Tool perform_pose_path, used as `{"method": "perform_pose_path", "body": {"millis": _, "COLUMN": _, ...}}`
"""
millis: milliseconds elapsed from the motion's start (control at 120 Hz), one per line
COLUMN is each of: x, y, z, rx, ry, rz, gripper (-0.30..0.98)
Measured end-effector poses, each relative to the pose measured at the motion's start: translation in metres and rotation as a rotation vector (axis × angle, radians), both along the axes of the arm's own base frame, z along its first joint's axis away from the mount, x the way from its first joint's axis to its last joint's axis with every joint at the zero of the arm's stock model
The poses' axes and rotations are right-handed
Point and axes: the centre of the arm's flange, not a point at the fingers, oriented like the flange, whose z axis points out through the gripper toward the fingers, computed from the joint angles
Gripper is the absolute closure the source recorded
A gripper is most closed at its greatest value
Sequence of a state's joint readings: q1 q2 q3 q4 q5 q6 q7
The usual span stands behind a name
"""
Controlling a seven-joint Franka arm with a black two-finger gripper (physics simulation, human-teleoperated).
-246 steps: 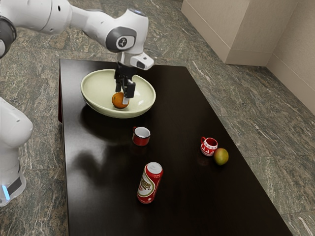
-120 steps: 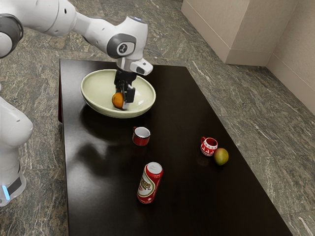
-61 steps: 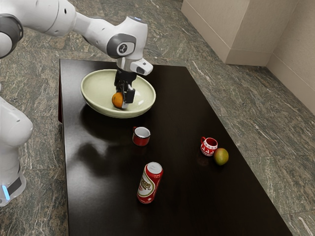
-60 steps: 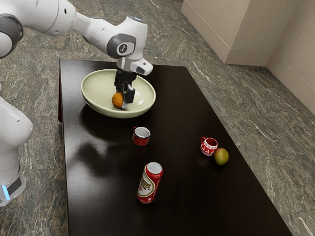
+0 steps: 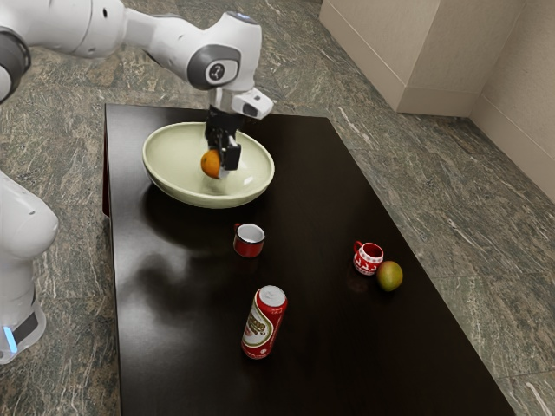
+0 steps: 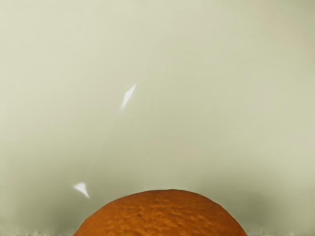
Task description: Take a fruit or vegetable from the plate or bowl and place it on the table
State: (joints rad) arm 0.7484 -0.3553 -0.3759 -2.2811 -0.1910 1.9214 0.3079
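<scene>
In the exterior view, the gripper (image 5: 220,163) grips the orange (image 5: 209,163), its fingers parted by the fruit, within the bowl (image 5: 162,178). From there, the plain red mug (image 5: 248,248) stands at five o'clock, the patterned mug (image 5: 368,260) at four. In the wrist view, the orange bulges just under the hand.

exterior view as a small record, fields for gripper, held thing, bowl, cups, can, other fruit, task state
gripper: shut on the orange
bowl: pale green, under the orange
plain cup: red outside, white inside
patterned mug: red and white
can: red, standing
other fruit: greenish, beside the patterned mug
task state: orange not yet on the table
</scene>
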Motion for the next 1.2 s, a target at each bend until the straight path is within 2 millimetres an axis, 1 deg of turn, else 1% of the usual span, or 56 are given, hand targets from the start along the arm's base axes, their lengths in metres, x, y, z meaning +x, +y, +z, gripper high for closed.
{"method": "perform_pose_path", "body": {"millis": 75, "x": 0.004, "y": -0.001, "z": 0.019, "rx": 0.009, "ry": -0.016, "rz": -0.006, "gripper": 0.27}}
{"method": "perform_pose_path", "body": {"millis": 200, "x": 0.012, "y": -0.004, "z": 0.059, "rx": 0.04, "ry": -0.048, "rz": -0.028, "gripper": 0.26}}
{"method": "perform_pose_path", "body": {"millis": 275, "x": 0.017, "y": -0.01, "z": 0.086, "rx": 0.063, "ry": -0.079, "rz": -0.045, "gripper": 0.26}}
{"method": "perform_pose_path", "body": {"millis": 342, "x": 0.021, "y": -0.021, "z": 0.096, "rx": 0.069, "ry": -0.086, "rz": -0.069, "gripper": 0.26}}
{"method": "perform_pose_path", "body": {"millis": 433, "x": 0.026, "y": -0.044, "z": 0.098, "rx": 0.07, "ry": -0.08, "rz": -0.117, "gripper": 0.26}}
{"method": "perform_pose_path", "body": {"millis": 633, "x": 0.036, "y": -0.098, "z": 0.095, "rx": 0.075, "ry": -0.067, "rz": -0.217, "gripper": 0.27}}
{"method": "perform_pose_path", "body": {"millis": 808, "x": 0.038, "y": -0.138, "z": 0.094, "rx": 0.066, "ry": -0.066, "rz": -0.289, "gripper": 0.26}}
{"method": "perform_pose_path", "body": {"millis": 942, "x": 0.04, "y": -0.167, "z": 0.089, "rx": 0.065, "ry": -0.058, "rz": -0.337, "gripper": 0.27}}
{"method": "perform_pose_path", "body": {"millis": 1108, "x": 0.043, "y": -0.207, "z": 0.092, "rx": 0.068, "ry": -0.079, "rz": -0.396, "gripper": 0.26}}
{"method": "perform_pose_path", "body": {"millis": 1200, "x": 0.047, "y": -0.226, "z": 0.09, "rx": 0.067, "ry": -0.099, "rz": -0.42, "gripper": 0.26}}
